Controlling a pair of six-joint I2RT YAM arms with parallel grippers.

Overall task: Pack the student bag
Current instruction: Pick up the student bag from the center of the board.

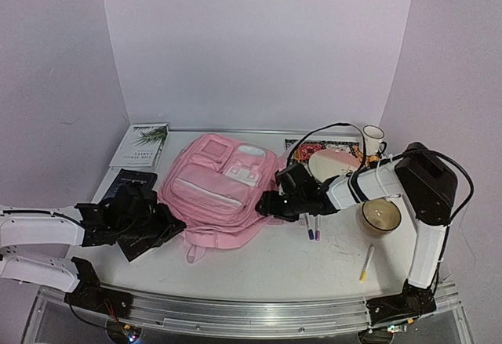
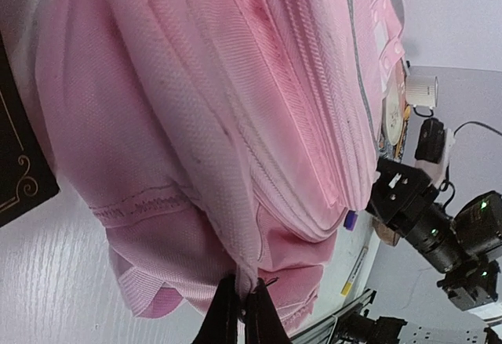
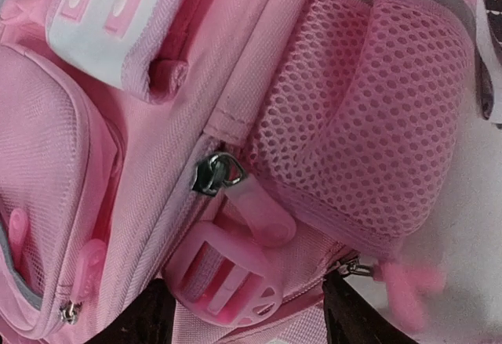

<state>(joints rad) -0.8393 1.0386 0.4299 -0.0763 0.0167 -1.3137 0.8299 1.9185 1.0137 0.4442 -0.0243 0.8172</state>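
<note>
Two grippers are working at opposite sides of the bag (image 1: 216, 191), which is lying flat, front pockets up, on the left-centre of the white table (image 1: 274, 269). At the bag's near left corner the left gripper (image 2: 239, 316) is pinching a fold of pink cloth, its dark fingers pressed tight together where a stitched seam is running down into them. At the bag's right edge the right gripper (image 3: 243, 320) is standing with its fingers (image 3: 137, 320) spread wide, one on each side of a slotted pink plastic buckle (image 3: 223, 277); whether either is touching it, I cannot tell. Just above the buckle, a grey metal zip slider (image 3: 212, 175) is sitting at the end of a seam, with a smooth, rounded pink pull (image 3: 259, 211) hanging from it. Beside these, an open-holed mesh pocket (image 3: 369, 124) is bulging outward under a grey trim band. The bag's body is showing a fine woven grain, soft and creased, with smooth white patches (image 3: 102, 23) on a small front pocket. From the left wrist, long ribbed zip lines (image 2: 267, 187) are running along stacked layers of the same pink cloth. A dark book (image 1: 129, 181) is lying just left of the bag.
</note>
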